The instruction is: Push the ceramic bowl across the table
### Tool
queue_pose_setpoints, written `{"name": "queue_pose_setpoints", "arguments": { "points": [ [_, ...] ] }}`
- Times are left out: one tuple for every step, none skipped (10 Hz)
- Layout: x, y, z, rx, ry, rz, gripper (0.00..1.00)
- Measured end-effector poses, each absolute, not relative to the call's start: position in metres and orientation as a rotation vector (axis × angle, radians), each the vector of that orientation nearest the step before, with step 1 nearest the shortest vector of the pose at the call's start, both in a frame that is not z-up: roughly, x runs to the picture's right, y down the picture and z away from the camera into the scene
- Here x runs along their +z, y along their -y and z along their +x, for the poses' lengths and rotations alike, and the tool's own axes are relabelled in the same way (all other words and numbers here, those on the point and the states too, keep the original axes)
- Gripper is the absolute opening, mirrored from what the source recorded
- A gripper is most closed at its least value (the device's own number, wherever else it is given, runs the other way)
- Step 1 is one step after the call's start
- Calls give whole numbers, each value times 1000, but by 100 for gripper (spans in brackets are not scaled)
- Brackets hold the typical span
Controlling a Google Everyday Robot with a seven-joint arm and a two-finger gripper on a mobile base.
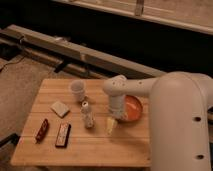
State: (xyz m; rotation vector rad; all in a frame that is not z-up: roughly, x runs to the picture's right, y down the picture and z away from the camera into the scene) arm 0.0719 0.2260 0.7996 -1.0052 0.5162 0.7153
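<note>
- Floor (20, 87): speckled grey carpet, left of the table (90, 147).
- Long pale rail (75, 50): runs diagonally behind the table, dark wall beyond.
- Light: dim, warm.
- Gripper (111, 126): low over the table's right half.

High behind the arm (175, 115), one camera overlooks the table (90, 145), pincer (112, 124) beside ceramic bowl (134, 107).

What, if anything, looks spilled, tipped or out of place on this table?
Nothing stands out. The white cup and small bottle stand upright, the ceramic bowl sits flat on the table, and nothing looks spilled. The hand is low beside the bowl, on the side nearest the bottle.
</note>
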Motion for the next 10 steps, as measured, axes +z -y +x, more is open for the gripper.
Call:
{"name": "queue_pose_setpoints", "arguments": {
  "points": [
    [795, -230, 71, 716, -517, -1007, 80],
    [788, -235, 68, 716, -518, -1011, 80],
    [779, -244, 66, 719, -521, -1017, 80],
    [773, -251, 65, 720, -524, -1024, 80],
    [767, -259, 64, 721, -528, -1035, 80],
    [763, -265, 64, 720, -530, -1044, 80],
    [759, -270, 61, 716, -531, -1056, 80],
    [755, -275, 59, 711, -530, -1066, 80],
    [752, -280, 57, 706, -528, -1075, 80],
    [747, -286, 55, 704, -526, -1086, 80]
  ]
}}
